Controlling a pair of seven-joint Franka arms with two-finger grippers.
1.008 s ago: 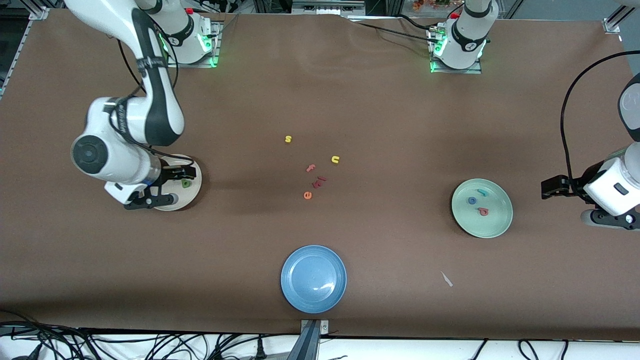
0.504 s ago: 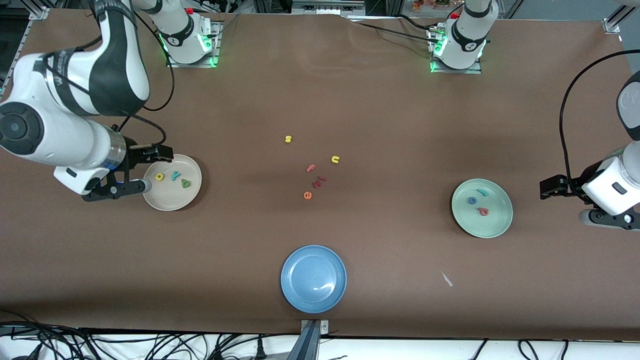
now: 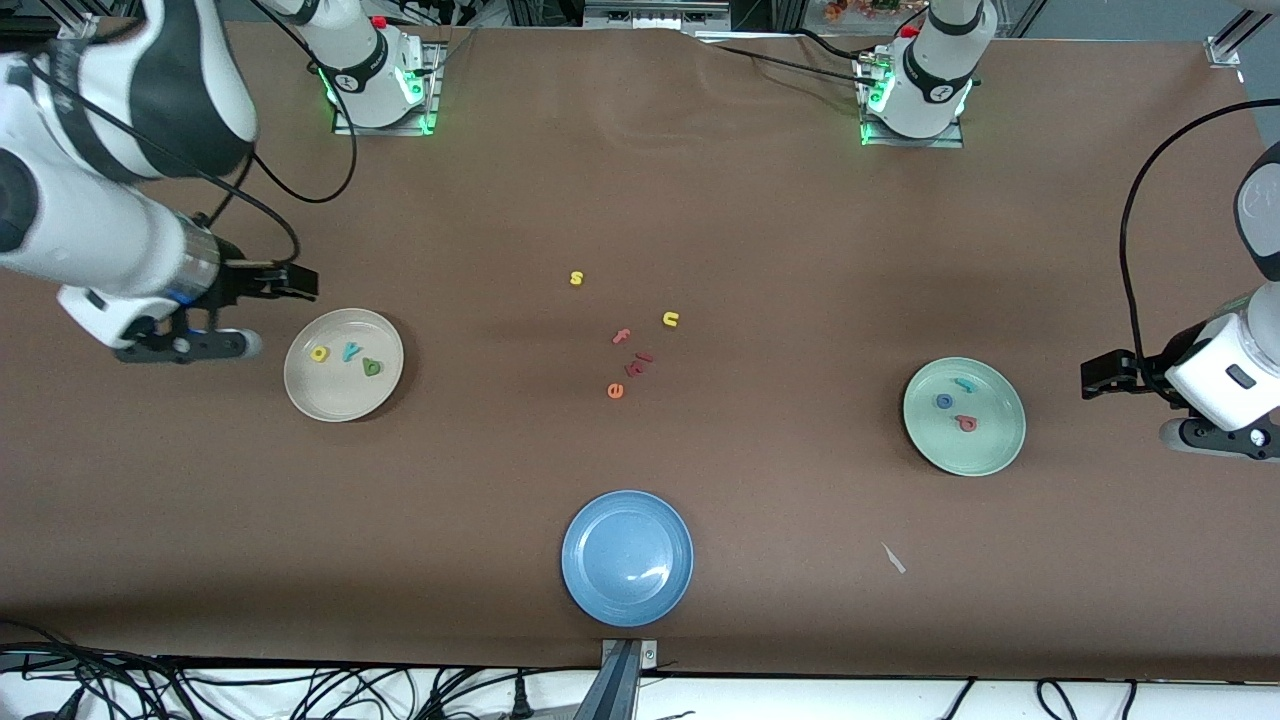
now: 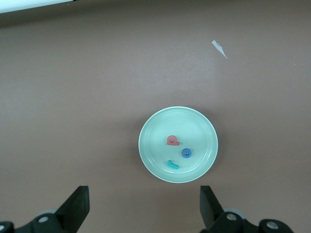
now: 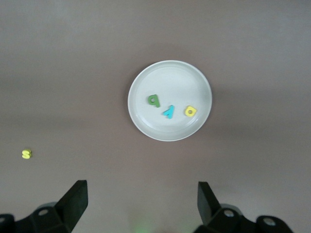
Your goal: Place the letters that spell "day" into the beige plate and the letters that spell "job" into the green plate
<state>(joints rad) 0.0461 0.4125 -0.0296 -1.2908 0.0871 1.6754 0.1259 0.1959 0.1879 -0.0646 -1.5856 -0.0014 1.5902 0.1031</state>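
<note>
Now three letters (image 3: 346,353) per plate (image 3: 340,404), five loose (image 3: 628,345); both grippers (image 3: 265,315) released.

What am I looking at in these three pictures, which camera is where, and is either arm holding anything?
Two robot arms stand at a brown table. One picture looks down from across it; the others come from wrist cameras. The right end effector hangs open and empty beside the beige plate, which holds three letters: yellow, teal, green. The left end effector, open and empty, waits beside the green plate, holding teal, blue and red letters. A blue plate and loose letters remain.
</note>
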